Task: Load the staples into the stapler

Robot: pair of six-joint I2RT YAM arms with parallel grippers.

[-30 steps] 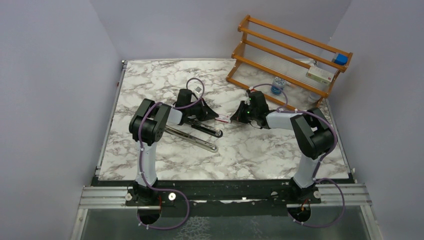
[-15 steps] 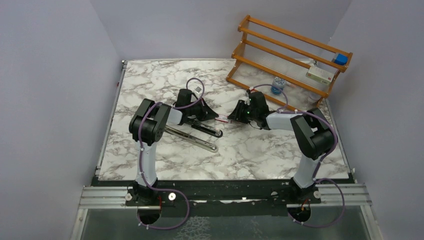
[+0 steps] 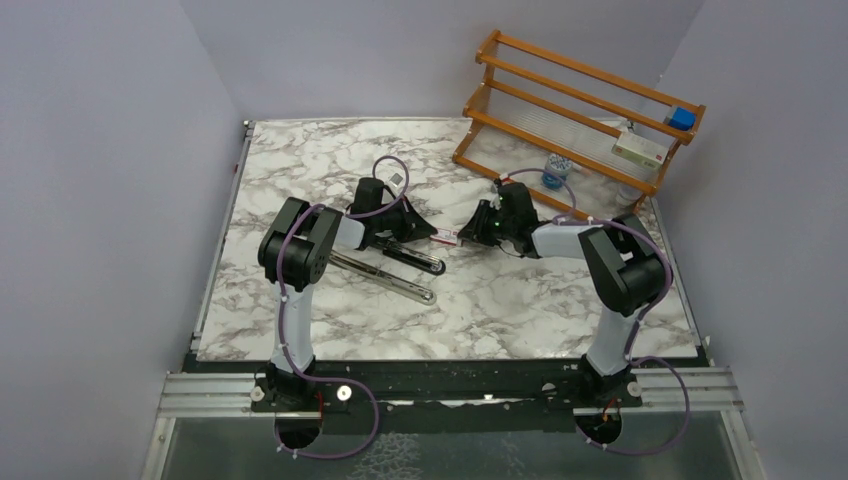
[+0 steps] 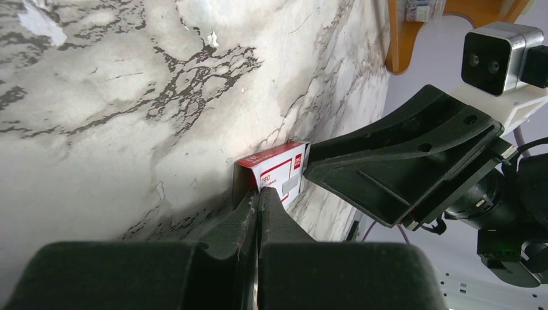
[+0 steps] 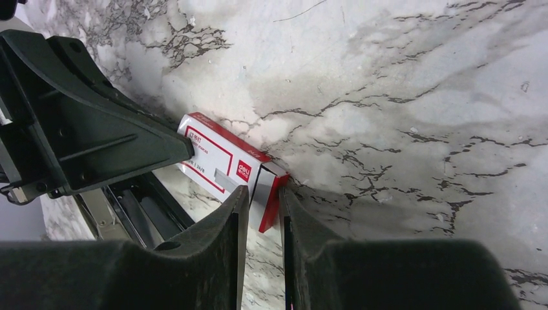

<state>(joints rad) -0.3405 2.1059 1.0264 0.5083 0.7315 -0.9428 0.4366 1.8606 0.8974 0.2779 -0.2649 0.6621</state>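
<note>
The box [image 5: 226, 165] of staples lies flat at about the middle of the table [image 3: 500, 310], between the two hands. The right hand [image 5: 260, 195] is narrow, its fingers [image 5: 236, 213] either side of the box's near end; I cannot tell whether they pinch it. The left hand [image 4: 258, 194] is closed, pinching the edge of the box's other end. The stapler [image 3: 415, 260] lies opened out just beside the box, toward the near left corner, under the left hand.
</note>
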